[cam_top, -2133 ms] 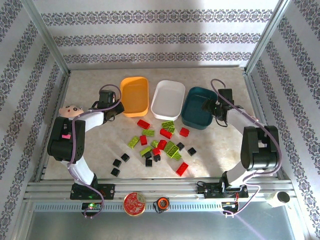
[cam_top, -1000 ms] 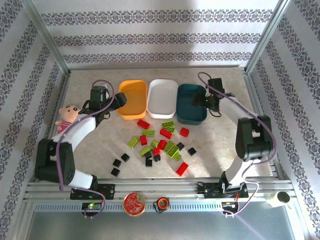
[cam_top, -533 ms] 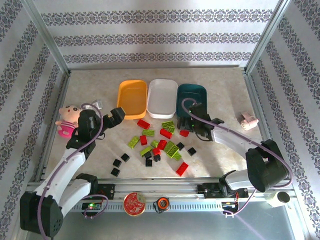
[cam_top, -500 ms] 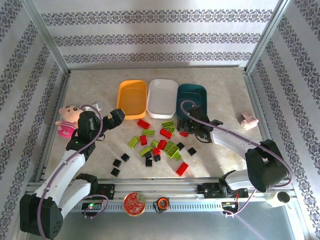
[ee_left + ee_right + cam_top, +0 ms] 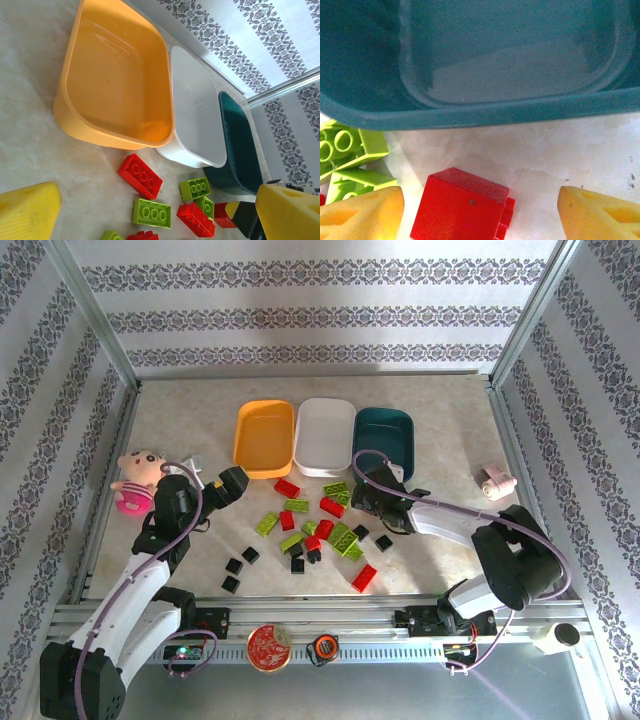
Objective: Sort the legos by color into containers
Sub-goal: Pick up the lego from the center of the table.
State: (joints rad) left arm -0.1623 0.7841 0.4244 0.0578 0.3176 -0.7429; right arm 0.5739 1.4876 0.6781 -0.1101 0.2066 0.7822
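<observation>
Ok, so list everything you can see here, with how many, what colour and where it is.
Orange bin: one, orange, left of the far row, empty.
White bin: one, white, middle of the row, empty.
Teal bin: one, dark teal, right of the row, empty.
Red bricks: about seven, red, loose in front of the bins.
Green bricks: about eight, lime, mixed into that pile.
Black bricks: about eight, black, mostly on the pile's near side.
Doll: one, pink, left edge.
Roll: one, pinkish, right side.
Round tin: one, red, near rail.
Left gripper: one, open, right of the doll.
Right gripper: one, open, astride a single brick.
</observation>
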